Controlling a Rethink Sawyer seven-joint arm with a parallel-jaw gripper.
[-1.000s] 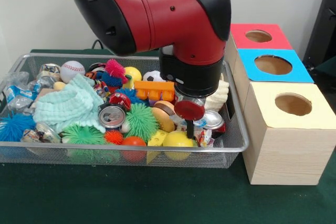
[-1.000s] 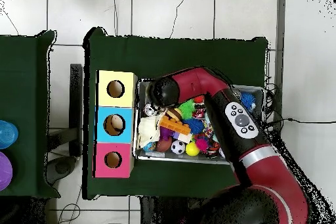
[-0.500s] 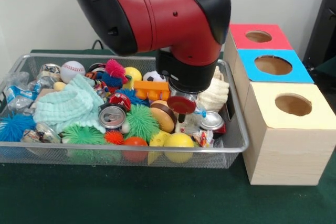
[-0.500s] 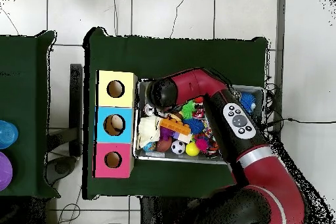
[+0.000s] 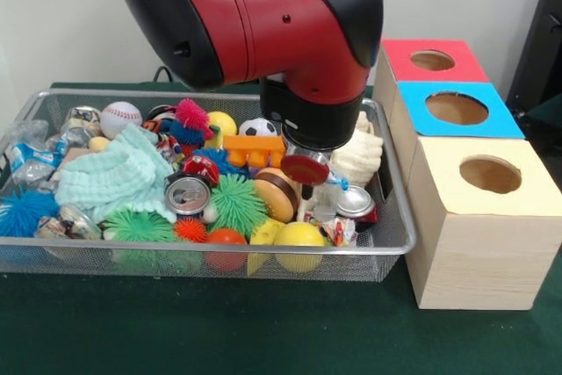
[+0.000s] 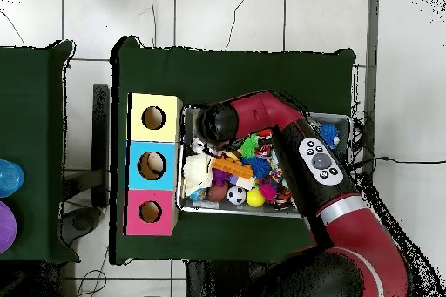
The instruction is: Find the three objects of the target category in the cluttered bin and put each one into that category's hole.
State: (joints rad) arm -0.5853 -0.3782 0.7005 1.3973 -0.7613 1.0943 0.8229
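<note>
Green cloth over tiled floor

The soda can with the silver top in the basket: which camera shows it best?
The front view: the soda can lies in plain sight among the toys, its top facing the camera. In the overhead view the red arm crosses the basket, and I cannot pick it out.

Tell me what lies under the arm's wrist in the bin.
Below the wrist: a silver can and a burger toy. The gripper itself is visible in the front view.
</note>
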